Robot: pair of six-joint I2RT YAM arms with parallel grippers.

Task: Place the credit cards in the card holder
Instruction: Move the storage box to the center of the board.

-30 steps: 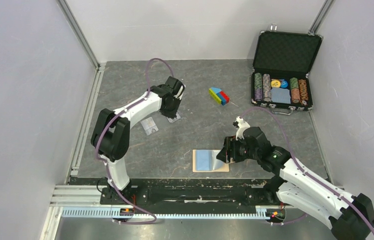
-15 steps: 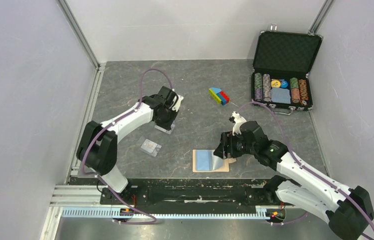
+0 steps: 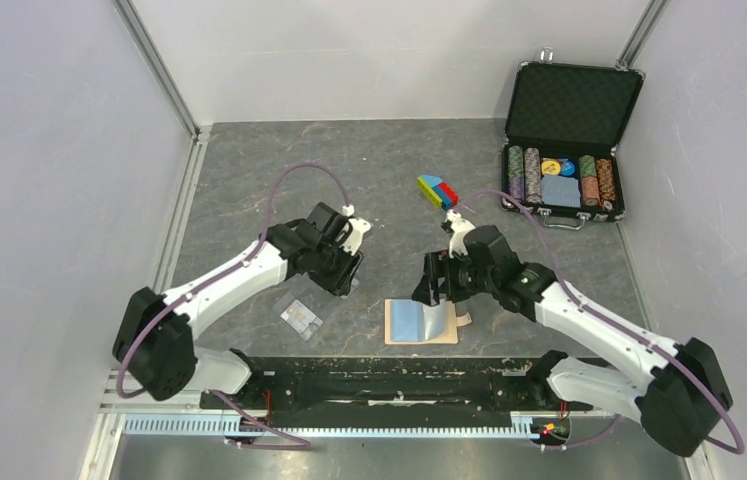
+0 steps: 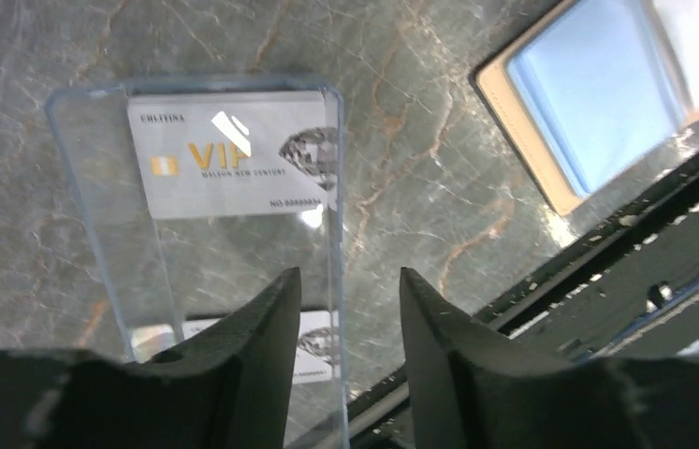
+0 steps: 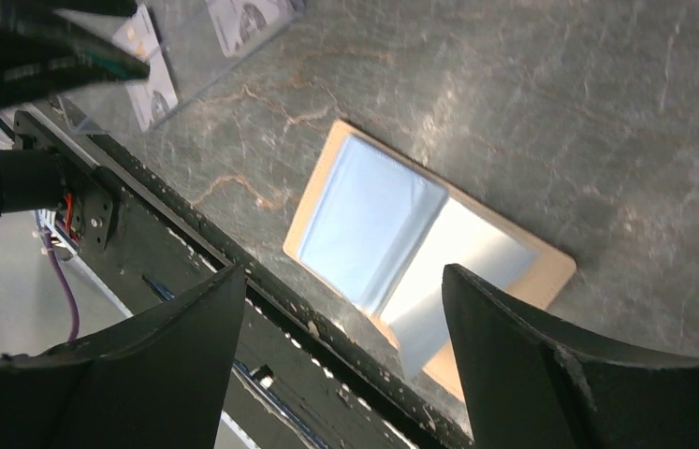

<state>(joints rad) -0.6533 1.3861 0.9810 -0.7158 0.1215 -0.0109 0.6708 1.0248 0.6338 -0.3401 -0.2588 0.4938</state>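
A grey, marble-patterned table [image 3: 249, 200] is enclosed by plain white walls. The left gripper [image 4: 347, 281] is seen with its jaws partly open, a clear gap of table showing between them, and nothing is clamped there. A clear plastic sleeve [image 4: 102, 187] is laid flat ahead of these jaws, its right edge running into the gap and its near end passing under the left finger; whether that finger presses on it cannot be told. Inside the sleeve, the first credit card [image 4: 233, 154] is seen ahead of the jaws and slightly left, face up with its gold chip mark showing. The second credit card [image 4: 319, 344] is found close beside the left finger and partly hidden by it.

The right gripper [image 5: 343, 276] is held with its jaws spread wide and nothing in them. The card holder [image 5: 364, 224] is laid open on the table, framed between these jaws, its pale blue panels upward. Coloured blocks [image 3: 437, 191] and a black poker-chip case [image 3: 564, 150] are placed well beyond the right jaws.
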